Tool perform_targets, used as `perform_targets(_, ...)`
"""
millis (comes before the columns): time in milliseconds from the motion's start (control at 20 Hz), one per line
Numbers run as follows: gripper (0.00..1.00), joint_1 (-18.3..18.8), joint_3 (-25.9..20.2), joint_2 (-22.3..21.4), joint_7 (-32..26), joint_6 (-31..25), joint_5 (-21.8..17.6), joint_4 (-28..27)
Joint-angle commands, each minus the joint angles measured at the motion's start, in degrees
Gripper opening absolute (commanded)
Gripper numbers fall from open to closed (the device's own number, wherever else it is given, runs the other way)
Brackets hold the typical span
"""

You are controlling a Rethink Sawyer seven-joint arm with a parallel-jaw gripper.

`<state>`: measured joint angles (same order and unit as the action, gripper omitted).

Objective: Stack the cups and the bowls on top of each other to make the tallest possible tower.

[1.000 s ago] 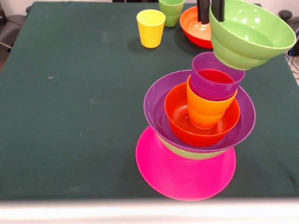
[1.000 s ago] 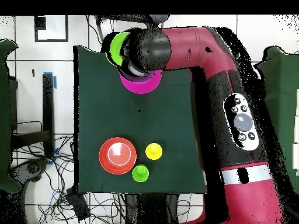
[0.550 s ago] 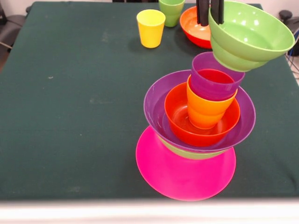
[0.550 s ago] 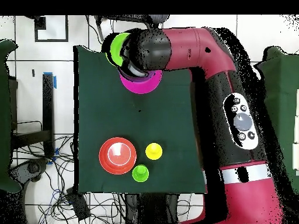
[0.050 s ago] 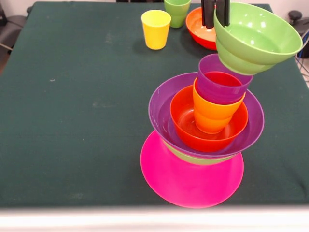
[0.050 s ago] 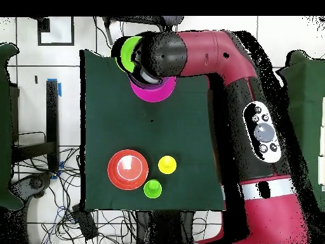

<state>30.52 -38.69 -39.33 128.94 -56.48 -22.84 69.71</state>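
The gripper came down from above with its two black fingers straddling the rim of the light green bowl, one finger inside and one outside, clamped on that rim. The bowl hung tilted in the air, its mouth turned toward me and its base close to the far lip of the purple cup; whether the two touched I could not tell. That purple cup sat nested in the orange cup, which stood inside an orange-red bowl. The orange-red bowl rested in the wide purple bowl, under which a sliver of another light green piece showed, and the whole tower stood on the large pink plate, which lay near the front edge of the dark green table. Well apart from the tower, at the far side of the table, the yellow cup stood upright, with the light green cup just beside it and the second orange-red bowl next to that, partly behind the gripper. From overhead, the red and black arm reached across the table and covered most of the tower, leaving a pink crescent and part of the held bowl showing.
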Motion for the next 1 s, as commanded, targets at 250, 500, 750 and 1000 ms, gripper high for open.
perform_targets(250, 0.00, 0.7, 2.8, 3.9, -8.1, -1.6, -2.5, 0.1)
perform_targets(500, 0.00, 0.9, 2.6, 4.1, -8.5, -1.5, -2.6, -0.1)
perform_targets(750, 0.00, 1.4, 2.4, 4.3, -9.1, -1.1, -2.8, 0.0)
perform_targets(1000, 0.00, 1.5, 2.3, 4.2, -9.1, -0.8, -2.8, 0.3)
